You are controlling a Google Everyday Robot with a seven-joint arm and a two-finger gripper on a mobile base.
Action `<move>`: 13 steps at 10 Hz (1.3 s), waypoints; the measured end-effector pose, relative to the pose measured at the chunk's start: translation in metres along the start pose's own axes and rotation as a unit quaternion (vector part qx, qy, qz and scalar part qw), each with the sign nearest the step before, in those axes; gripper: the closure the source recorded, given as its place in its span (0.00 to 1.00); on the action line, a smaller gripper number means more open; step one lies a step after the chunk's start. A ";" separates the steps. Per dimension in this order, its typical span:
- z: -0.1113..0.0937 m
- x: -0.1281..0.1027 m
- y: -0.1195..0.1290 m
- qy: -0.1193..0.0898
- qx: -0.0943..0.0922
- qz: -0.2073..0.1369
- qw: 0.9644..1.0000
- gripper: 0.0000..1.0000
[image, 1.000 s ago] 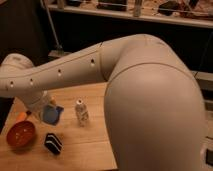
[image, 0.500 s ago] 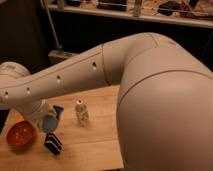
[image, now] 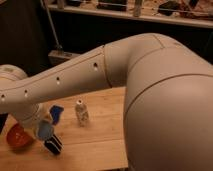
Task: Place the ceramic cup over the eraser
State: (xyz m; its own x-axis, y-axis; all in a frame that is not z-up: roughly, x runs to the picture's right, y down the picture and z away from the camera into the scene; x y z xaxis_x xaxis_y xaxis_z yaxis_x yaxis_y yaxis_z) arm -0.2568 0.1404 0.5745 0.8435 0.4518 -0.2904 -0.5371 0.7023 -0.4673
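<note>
The light-blue ceramic cup (image: 44,131) hangs at the end of my gripper (image: 39,124) at the left of the wooden table (image: 100,135). The gripper is shut on the cup. The cup is just above and slightly left of the eraser (image: 53,145), a small black block with white stripes near the table's front edge. My large white arm reaches from the right across the view and hides most of the gripper.
An orange-red bowl (image: 18,138) sits to the left of the cup. A flat dark-blue piece (image: 56,113) lies just behind it. A small pale bottle (image: 81,113) stands upright mid-table. Dark shelving stands behind the table.
My arm has swung toward the front left. The cup has moved with it from beside the dark-blue piece to just above the eraser.
</note>
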 end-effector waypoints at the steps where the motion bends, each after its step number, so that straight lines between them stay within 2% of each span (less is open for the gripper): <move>1: 0.002 0.000 0.001 0.002 -0.002 -0.004 1.000 1.00; 3: 0.012 0.001 0.005 0.010 -0.008 -0.011 1.000 1.00; 7: 0.031 -0.001 0.009 0.022 -0.002 -0.028 0.999 1.00; 10: 0.046 0.002 0.008 0.036 -0.003 -0.023 0.999 1.00; 13: 0.057 0.001 0.005 0.042 -0.008 -0.017 0.999 1.00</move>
State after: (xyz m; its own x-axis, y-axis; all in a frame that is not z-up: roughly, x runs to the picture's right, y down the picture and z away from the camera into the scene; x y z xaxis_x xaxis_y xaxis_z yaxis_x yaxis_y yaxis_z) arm -0.2595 0.1756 0.6193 0.8591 0.3799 -0.3429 -0.5088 0.7068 -0.4915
